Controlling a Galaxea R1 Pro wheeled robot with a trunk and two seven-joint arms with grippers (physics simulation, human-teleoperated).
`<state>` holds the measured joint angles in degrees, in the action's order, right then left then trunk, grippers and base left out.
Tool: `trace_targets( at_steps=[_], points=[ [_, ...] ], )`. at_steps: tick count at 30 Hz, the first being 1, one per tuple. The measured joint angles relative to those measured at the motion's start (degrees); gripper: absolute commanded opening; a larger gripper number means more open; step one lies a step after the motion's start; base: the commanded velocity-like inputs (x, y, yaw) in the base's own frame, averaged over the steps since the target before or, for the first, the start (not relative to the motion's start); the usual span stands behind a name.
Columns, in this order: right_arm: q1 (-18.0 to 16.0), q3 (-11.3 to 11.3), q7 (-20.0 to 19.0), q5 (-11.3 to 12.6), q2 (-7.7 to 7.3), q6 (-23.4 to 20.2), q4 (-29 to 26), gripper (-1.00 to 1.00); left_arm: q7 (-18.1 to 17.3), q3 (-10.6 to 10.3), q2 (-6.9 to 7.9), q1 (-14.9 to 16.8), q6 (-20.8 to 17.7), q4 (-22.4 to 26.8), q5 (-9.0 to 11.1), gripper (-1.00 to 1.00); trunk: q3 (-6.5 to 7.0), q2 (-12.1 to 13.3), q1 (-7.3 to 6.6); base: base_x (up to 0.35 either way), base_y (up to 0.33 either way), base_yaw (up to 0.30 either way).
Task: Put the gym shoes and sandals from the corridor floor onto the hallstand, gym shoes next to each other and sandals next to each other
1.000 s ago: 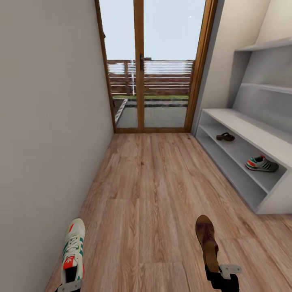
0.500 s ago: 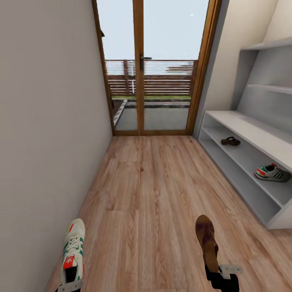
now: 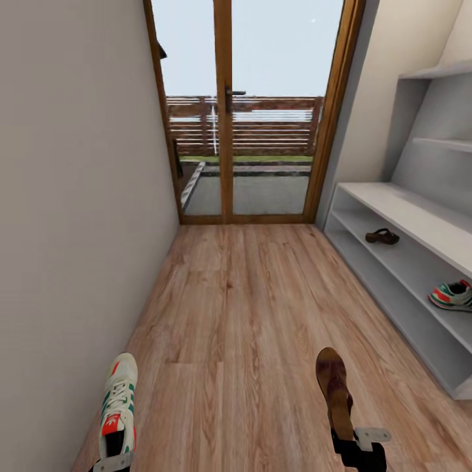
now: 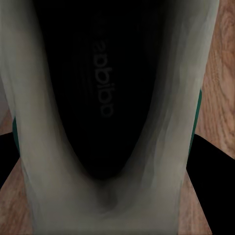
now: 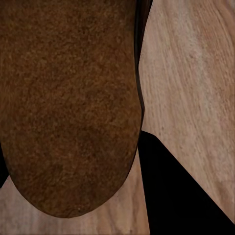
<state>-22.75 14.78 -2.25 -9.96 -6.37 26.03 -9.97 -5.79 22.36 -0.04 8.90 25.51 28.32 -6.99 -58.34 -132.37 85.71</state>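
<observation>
Head view is giving you the corridor from left to right. Low at the left, your left hand (image 3: 113,463) is gripping a gym shoe (image 3: 118,405) by the heel, toe pointing forward above the corridor floor (image 3: 242,314). The left wrist view is looking straight into that shoe's dark opening (image 4: 100,93), so the grip is looking firm there. Ahead, the glass door (image 3: 246,111) is closing off the end of the corridor. Right of centre, your right hand (image 3: 357,449) is clamping the heel end of a sandal (image 3: 334,390), whose brown sole (image 5: 68,103) is crowding the right wrist view. Along the right wall the hallstand (image 3: 419,223) is already carrying the second sandal (image 3: 382,236) on its middle shelf, with the second gym shoe (image 3: 452,295) on the same shelf, nearer to you and well apart from it.

You are judging a carry with both pairs still split. Driving close to the left wall could be knocking the shoe's toe and twisting it out of the grip. Pinched only at its heel, the sandal could be swinging or slipping during a sharp turn. Setting each one beside the wrong partner would be leaving the pairs mixed
</observation>
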Motion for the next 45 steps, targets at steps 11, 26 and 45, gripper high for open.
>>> trace_targets(
  at_steps=[11,26,45],
  points=[
    [-0.01,0.01,-0.01,0.0,0.03,0.0,0.0,-1.0,-0.01,0.0,0.0,-0.04,0.01,0.0,0.0,-1.0,0.0,0.0,0.0,0.339,0.0,0.0],
    [-0.02,0.0,0.0,0.0,0.12,0.0,0.0,-1.0,-0.01,0.0,0.0,0.0,0.03,0.0,0.0,-1.0,0.0,0.0,0.0,0.339,0.0,-0.001],
    [0.04,0.0,-0.01,0.0,0.19,0.0,-0.02,-1.0,-0.03,0.0,0.0,-0.01,0.03,-0.02,0.0,-1.0,0.0,0.0,0.0,0.339,0.0,-0.209]
  ],
)
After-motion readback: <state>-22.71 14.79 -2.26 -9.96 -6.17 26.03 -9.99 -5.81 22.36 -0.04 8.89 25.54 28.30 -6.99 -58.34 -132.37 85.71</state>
